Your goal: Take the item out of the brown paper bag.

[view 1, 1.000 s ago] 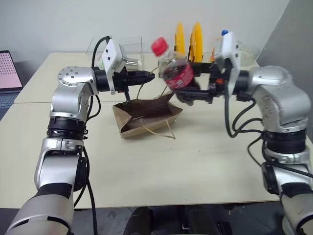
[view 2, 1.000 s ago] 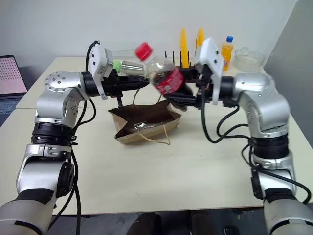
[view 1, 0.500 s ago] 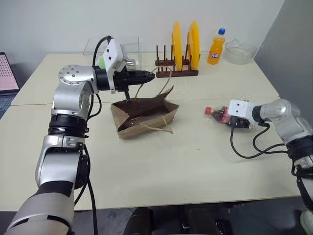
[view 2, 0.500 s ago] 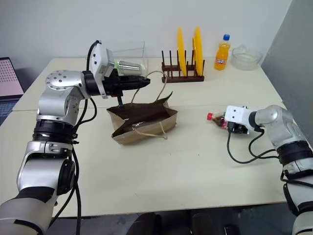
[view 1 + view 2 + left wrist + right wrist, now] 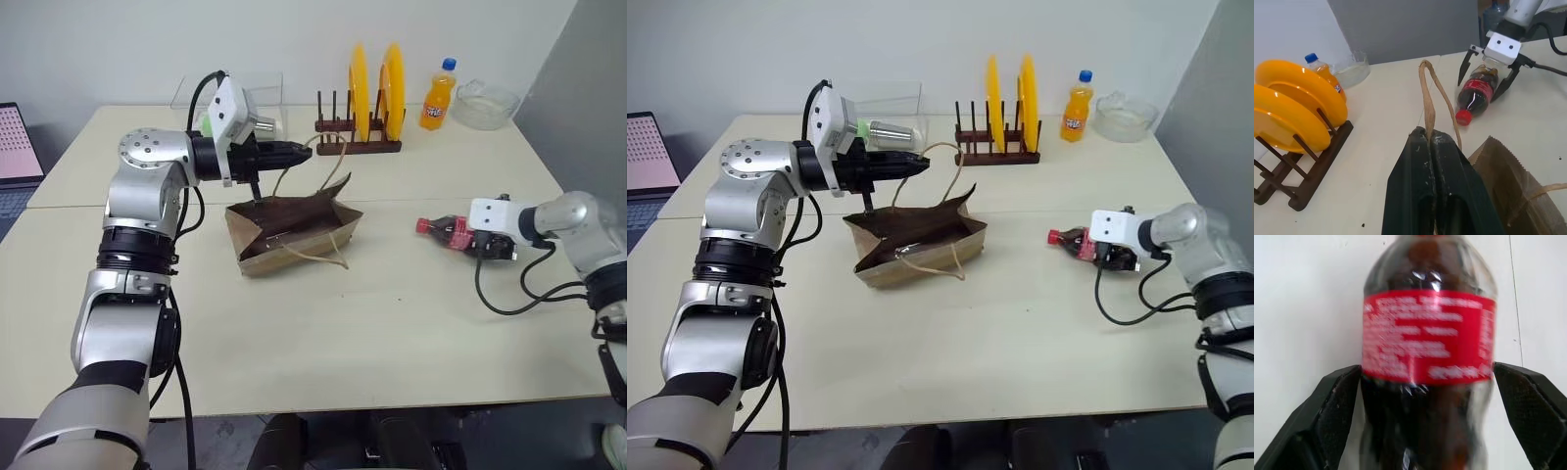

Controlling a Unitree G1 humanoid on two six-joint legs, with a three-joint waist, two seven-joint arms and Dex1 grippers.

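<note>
Table [image 5: 323, 333]: it was pale and wide, and it carried all the things.
Brown paper bag [image 5: 294, 227]: it stood open near the middle of the table, a bit toward the left edge. Its mouth faced up.
Bag handles: one thin tan cord handle [image 5: 1428, 93] was lifted up in a loop. The other handle [image 5: 318, 257] hung down over the front of the bag.
Left gripper [image 5: 302, 149]: it was held up over the back of the bag. Its two black fingers [image 5: 1420, 181] were pressed together on the lifted cord handle.
Item [image 5: 446, 231]: the small dark bottle was out of the bag. It lay on its side on the table, near the right edge and well apart from the bag. Its red cap [image 5: 422, 225] pointed toward the bag.
Right gripper [image 5: 1488, 78]: it was at the bottom end of the bottle. Its fingers [image 5: 1334, 416] were spread wide, one on each side of the bottle. There was a gap on both sides.
Rack [image 5: 358, 145]: a dark wood rack stood near the far edge of the table. Two yellow plates [image 5: 377, 78] stood up in it.
Orange soda bottle [image 5: 437, 94]: it stood near the far right corner, next to a clear glass bowl [image 5: 482, 104].
Clear box [image 5: 263, 96]: it sat at the far edge, behind the left arm.
Laptop [image 5: 20, 145]: it was past the left edge of the table.
</note>
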